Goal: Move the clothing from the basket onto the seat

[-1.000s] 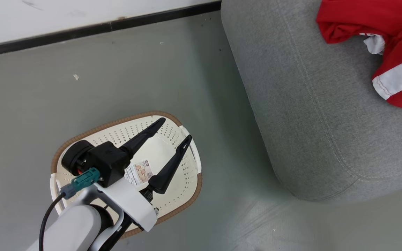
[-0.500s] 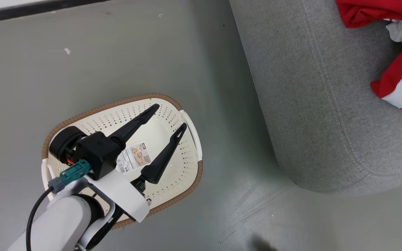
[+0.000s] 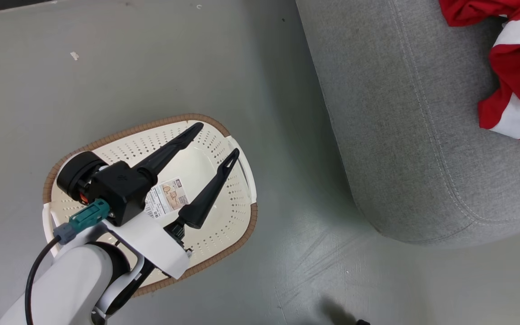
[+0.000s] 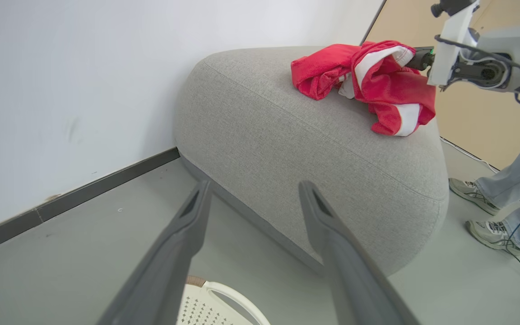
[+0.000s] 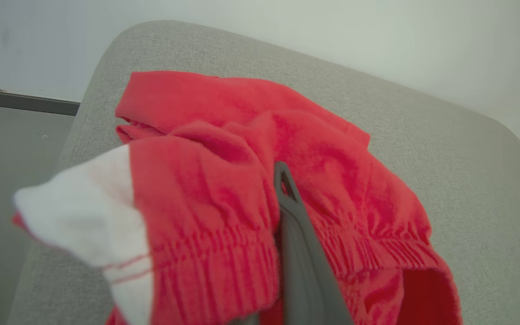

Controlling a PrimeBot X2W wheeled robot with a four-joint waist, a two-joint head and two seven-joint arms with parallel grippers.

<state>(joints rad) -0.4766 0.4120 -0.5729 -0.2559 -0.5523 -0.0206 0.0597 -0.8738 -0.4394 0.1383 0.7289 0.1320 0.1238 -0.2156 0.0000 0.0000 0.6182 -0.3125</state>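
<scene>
One basket [image 3: 235, 198], one seat [image 3: 400, 135], one heap of clothing [image 3: 515, 76], two shoes [image 4: 473, 195].

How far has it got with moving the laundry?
Nearly done, it seems. Done: the basket looks bare inside, as far as the open left fingers let me see, and the red clothing lies on the seat. In hand: the right fingers are shut on that fabric. Left: letting go.
</scene>
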